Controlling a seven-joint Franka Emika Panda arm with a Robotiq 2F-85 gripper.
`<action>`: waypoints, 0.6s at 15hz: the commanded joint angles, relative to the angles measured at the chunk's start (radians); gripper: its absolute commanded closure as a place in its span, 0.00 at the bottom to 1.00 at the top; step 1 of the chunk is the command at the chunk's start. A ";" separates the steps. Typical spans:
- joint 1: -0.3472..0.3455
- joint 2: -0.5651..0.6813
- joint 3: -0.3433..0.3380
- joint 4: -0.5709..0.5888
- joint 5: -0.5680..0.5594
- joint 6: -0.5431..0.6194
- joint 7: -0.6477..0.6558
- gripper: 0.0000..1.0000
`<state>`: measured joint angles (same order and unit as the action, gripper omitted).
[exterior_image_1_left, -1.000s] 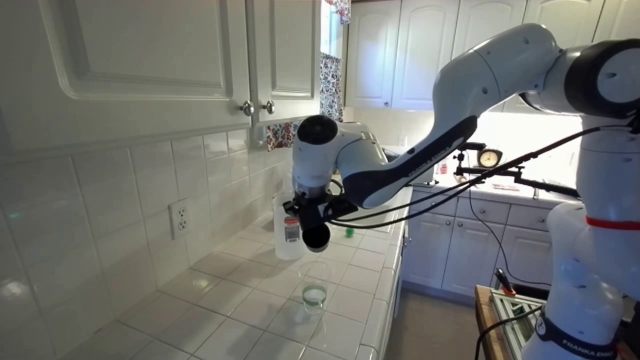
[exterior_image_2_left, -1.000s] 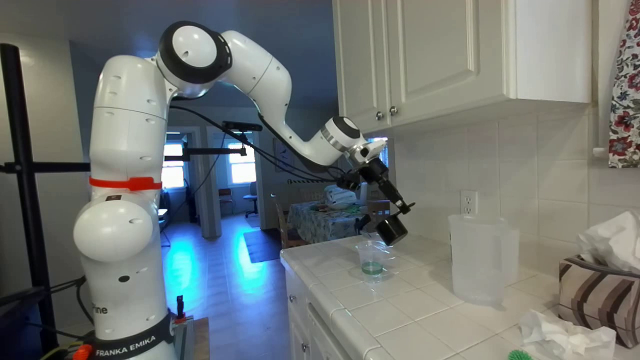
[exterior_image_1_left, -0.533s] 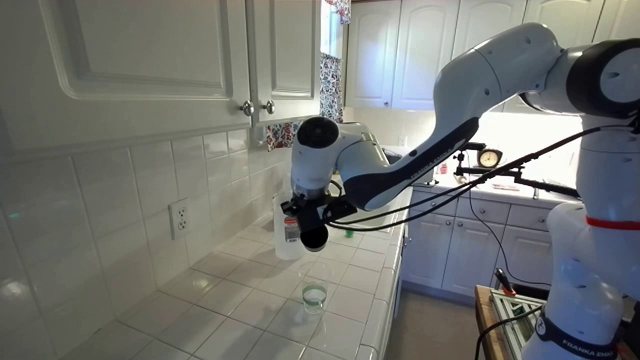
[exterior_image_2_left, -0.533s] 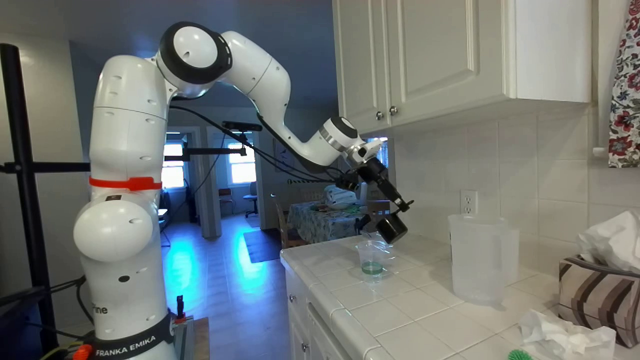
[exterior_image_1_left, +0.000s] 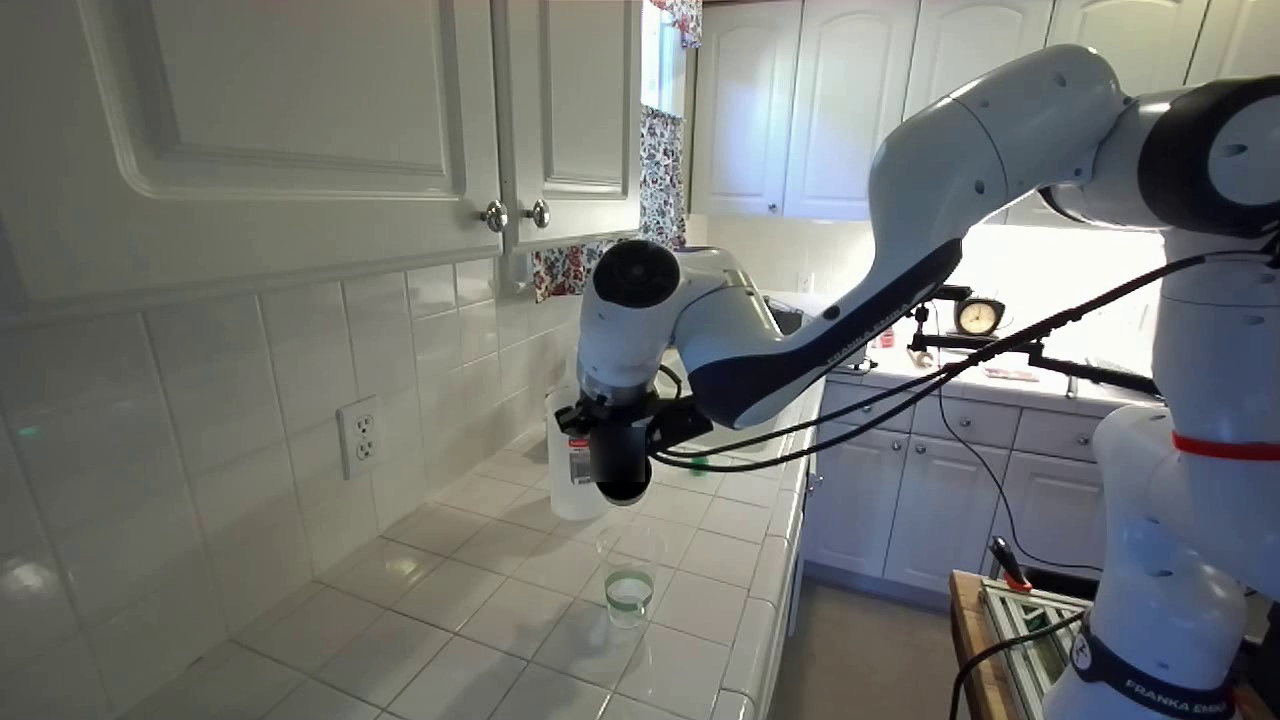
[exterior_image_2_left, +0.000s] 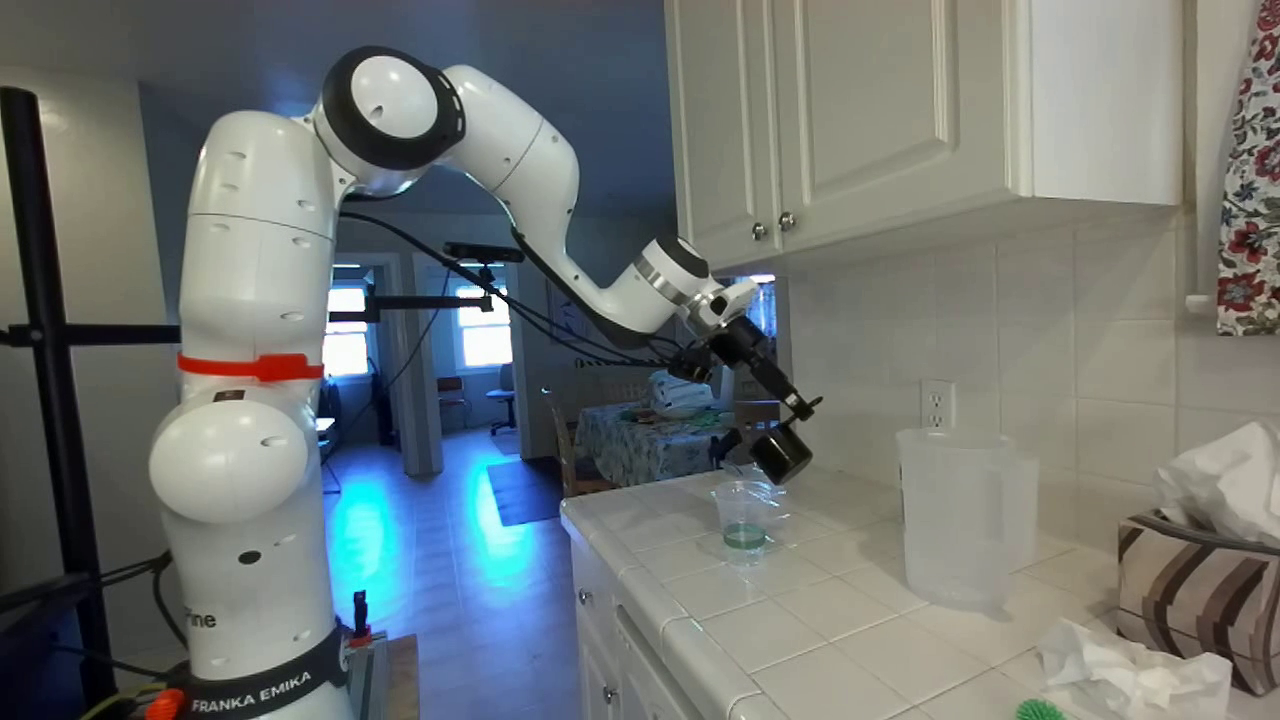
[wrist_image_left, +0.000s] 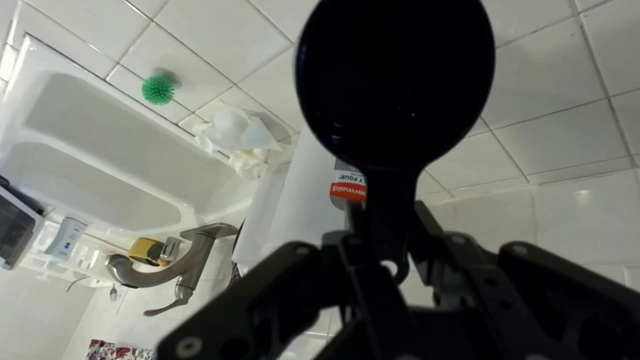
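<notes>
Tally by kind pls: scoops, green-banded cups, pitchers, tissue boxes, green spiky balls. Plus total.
Black scoop, held in the gripper: 1
Clear cup with green band: 1
Pitcher: 1
Tissue box: 1
Green spiky ball: 1
Total: 5
</notes>
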<state>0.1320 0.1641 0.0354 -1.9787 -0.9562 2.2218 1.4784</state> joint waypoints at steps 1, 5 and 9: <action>0.008 -0.014 0.011 -0.014 -0.035 -0.012 0.037 0.94; 0.012 -0.022 0.019 -0.020 -0.055 -0.010 0.046 0.94; 0.016 -0.031 0.022 -0.027 -0.091 -0.012 0.069 0.94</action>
<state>0.1440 0.1613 0.0519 -1.9796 -1.0057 2.2218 1.5012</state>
